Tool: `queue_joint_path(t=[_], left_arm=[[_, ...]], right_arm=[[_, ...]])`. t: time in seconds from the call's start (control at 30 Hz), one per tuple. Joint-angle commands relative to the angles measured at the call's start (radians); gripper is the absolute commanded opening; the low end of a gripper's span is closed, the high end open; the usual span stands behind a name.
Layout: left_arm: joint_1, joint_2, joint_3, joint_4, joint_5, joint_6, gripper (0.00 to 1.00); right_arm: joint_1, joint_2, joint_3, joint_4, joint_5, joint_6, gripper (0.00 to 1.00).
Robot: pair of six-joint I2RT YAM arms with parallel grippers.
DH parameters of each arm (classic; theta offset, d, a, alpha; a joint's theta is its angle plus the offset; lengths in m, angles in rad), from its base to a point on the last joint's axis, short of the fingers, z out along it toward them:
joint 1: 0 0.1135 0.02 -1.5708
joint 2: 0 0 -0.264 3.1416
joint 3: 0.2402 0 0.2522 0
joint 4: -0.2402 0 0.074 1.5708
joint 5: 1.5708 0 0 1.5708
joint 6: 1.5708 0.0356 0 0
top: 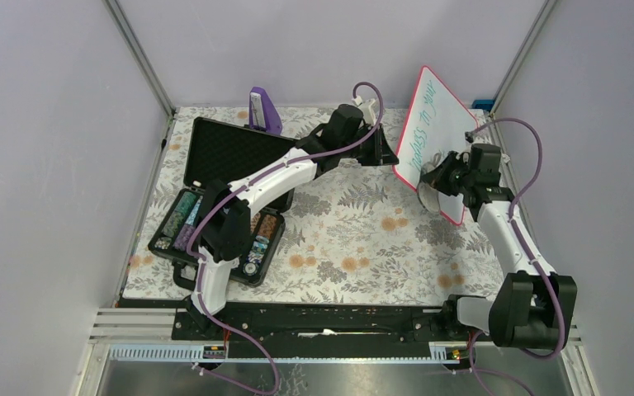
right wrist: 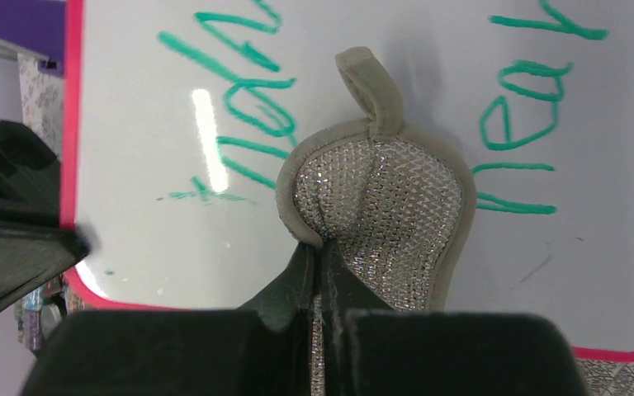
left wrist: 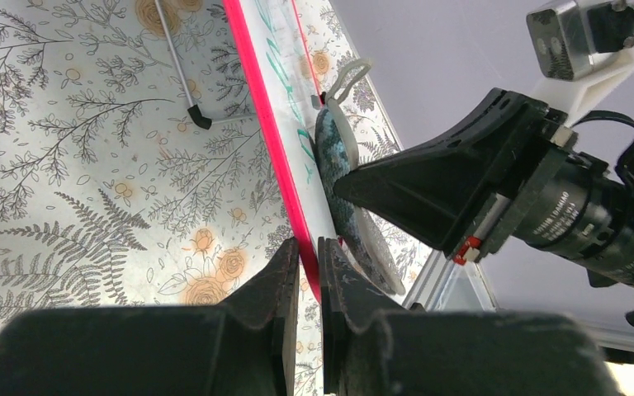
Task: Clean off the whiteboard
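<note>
The whiteboard (top: 450,111), white with a red-pink rim and green handwriting (right wrist: 248,99), stands tilted on edge at the back right. My left gripper (top: 390,155) is shut on its rim; in the left wrist view the jaws (left wrist: 309,256) pinch the pink edge (left wrist: 268,124). My right gripper (top: 447,172) is shut on a silver mesh pad with a loop (right wrist: 388,198) and holds it just off the board's face (right wrist: 149,239), between the green words. The pad also shows edge-on in the left wrist view (left wrist: 343,190).
An open black case (top: 223,190) with small items lies at the left under my left arm. A purple object (top: 262,110) stands behind it. A blue item (top: 483,105) sits at the back right corner. A thin metal rod (left wrist: 177,66) sticks out from behind the whiteboard, above the floral cloth.
</note>
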Motion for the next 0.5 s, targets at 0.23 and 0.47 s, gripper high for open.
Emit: queue_joint_path(t=[0.23, 0.47], left_arm=[[-0.036, -0.013, 0.042, 0.06, 0.022, 0.012, 0.0], [-0.036, -0.031, 0.033, 0.061, 0.025, 0.009, 0.11]], right_arm=[[0.194, -0.011, 0.099, 0.142, -0.278, 0.152, 0.0], [0.137, -0.003, 0.111, 0.023, -0.151, 0.082, 0.0]])
